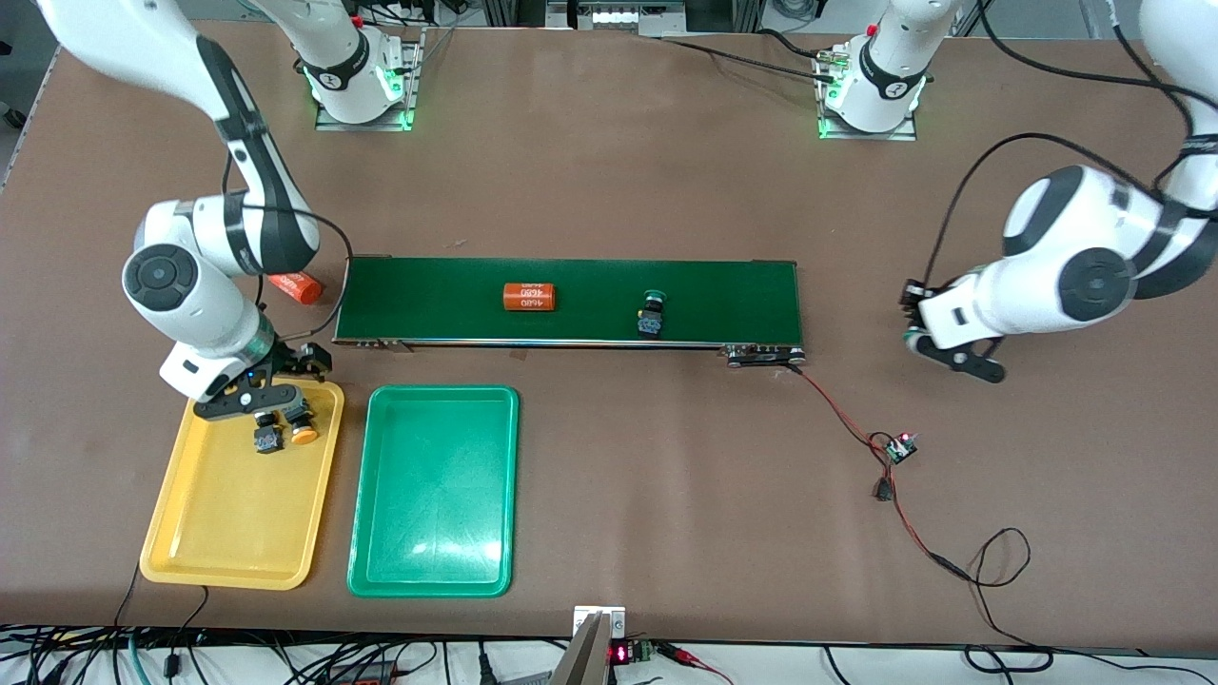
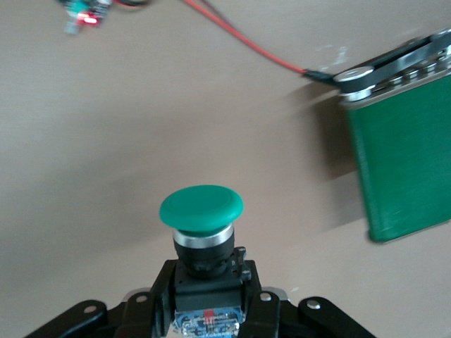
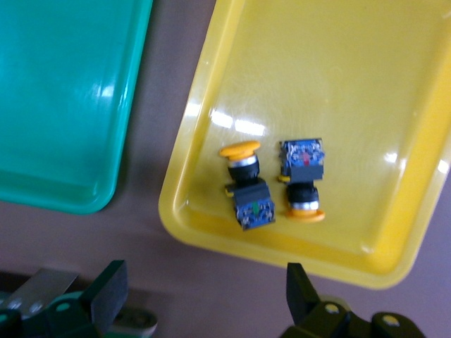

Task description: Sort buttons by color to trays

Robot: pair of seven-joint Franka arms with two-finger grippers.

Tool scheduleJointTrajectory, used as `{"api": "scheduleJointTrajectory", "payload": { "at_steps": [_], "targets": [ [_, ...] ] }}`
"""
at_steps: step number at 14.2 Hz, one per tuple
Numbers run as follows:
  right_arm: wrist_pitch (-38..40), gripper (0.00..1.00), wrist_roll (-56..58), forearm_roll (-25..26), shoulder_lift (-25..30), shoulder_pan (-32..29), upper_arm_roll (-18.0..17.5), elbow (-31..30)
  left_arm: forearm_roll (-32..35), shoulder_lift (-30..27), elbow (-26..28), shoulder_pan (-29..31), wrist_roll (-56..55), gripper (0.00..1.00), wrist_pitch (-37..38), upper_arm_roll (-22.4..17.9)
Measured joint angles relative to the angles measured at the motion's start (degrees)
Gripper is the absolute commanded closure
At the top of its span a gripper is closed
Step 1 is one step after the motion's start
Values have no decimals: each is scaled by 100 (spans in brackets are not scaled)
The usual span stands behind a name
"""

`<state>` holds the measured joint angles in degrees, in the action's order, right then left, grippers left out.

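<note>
Two yellow-capped buttons (image 3: 243, 190) (image 3: 303, 179) lie on their sides, side by side, in the yellow tray (image 1: 228, 533) near its end closest to the conveyor. Just above them my right gripper (image 1: 257, 398) hangs open, with nothing between its fingers (image 3: 106, 289). The green tray (image 1: 433, 495) beside it holds nothing. A green-capped button (image 1: 652, 314) lies on the belt. My left gripper (image 2: 209, 282) is shut on the black body of another green-capped button (image 2: 202, 210), cap pointing away from the gripper. It hangs over bare table past the belt's end, toward the left arm's end of the table (image 1: 956, 354).
The dark green conveyor belt (image 1: 571, 300) carries an orange 4680 cylinder (image 1: 529, 297). A second orange cylinder (image 1: 295, 285) lies off the belt's end by the right arm. A small circuit board (image 1: 901, 447) with red and black wires trails from the belt's corner.
</note>
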<state>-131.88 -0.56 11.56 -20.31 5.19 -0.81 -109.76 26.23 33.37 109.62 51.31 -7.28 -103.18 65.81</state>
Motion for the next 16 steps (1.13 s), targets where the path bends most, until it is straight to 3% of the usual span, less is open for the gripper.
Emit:
{"api": "scheduleJointTrajectory", "payload": {
  "at_steps": [7,14,16],
  "targets": [
    [1818,0,-336,-249,1297,154,-22,5,0,383,-1,-1173,-1739,100,-322,-12],
    [2694,0,-400,-797,2254,29,-126,-3,0,479,-35,-1186,-1851,100,-389,-74],
    [2796,0,-400,-871,2363,-163,-310,-13,0,479,-49,-1186,-1851,100,-389,-77]
  ]
}}
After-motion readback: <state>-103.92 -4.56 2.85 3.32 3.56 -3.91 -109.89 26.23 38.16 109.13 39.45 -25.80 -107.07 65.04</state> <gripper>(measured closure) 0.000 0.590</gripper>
